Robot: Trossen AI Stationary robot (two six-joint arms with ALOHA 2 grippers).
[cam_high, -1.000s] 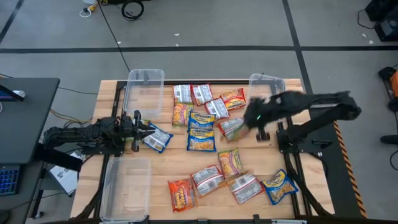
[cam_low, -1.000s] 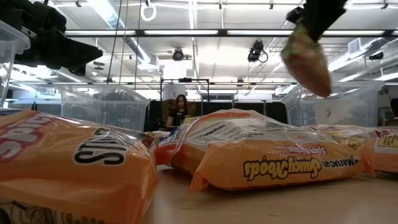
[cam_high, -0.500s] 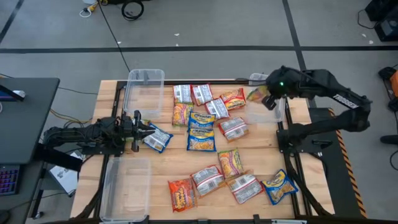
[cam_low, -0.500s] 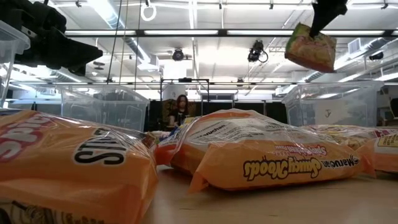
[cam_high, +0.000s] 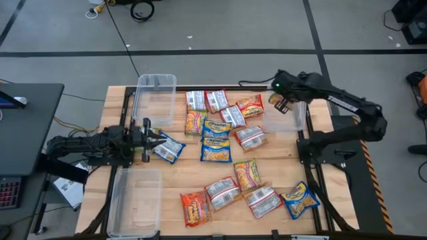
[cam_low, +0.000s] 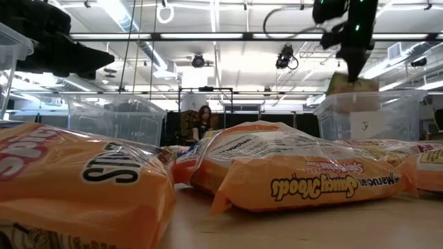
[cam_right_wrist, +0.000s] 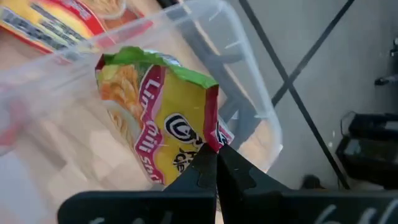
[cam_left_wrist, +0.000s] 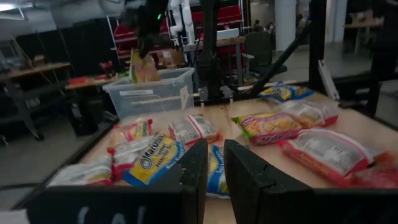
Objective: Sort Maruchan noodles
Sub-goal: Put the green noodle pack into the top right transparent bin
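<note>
My right gripper (cam_high: 281, 101) is over the clear far-right bin (cam_high: 297, 119), shut on a green-and-yellow Maruchan packet (cam_right_wrist: 155, 121). In the low view that packet (cam_low: 351, 84) dips behind the bin's rim. Several other packets, orange-red, blue-and-yellow and silver, lie flat on the middle of the table (cam_high: 217, 137) and toward its near edge (cam_high: 247, 190). My left gripper (cam_high: 148, 140) waits well above the table's left side, open by a narrow gap (cam_left_wrist: 215, 165). It points at a blue-and-yellow packet (cam_high: 168, 148) lying just ahead of it. My right gripper pinches the green-and-yellow packet between its two fingers at a corner of its crimped end seam (cam_right_wrist: 211, 138). The fingers come from above, pointing down. The packet is lifted clear and hangs below them, its lower part inside the bin.
Two more clear bins stand on the left: one at the far edge (cam_high: 155, 100) and one at the near edge (cam_high: 133, 200). A black stand (cam_high: 327, 143) rises at the table's right. A person sits far off in the room (cam_low: 201, 121).
My right gripper carried the green-and-yellow packet from above the table's middle toward the far right, over the bin, turning as it went. It then came down, so the packet now dips behind the bin's rim. It stayed shut.
</note>
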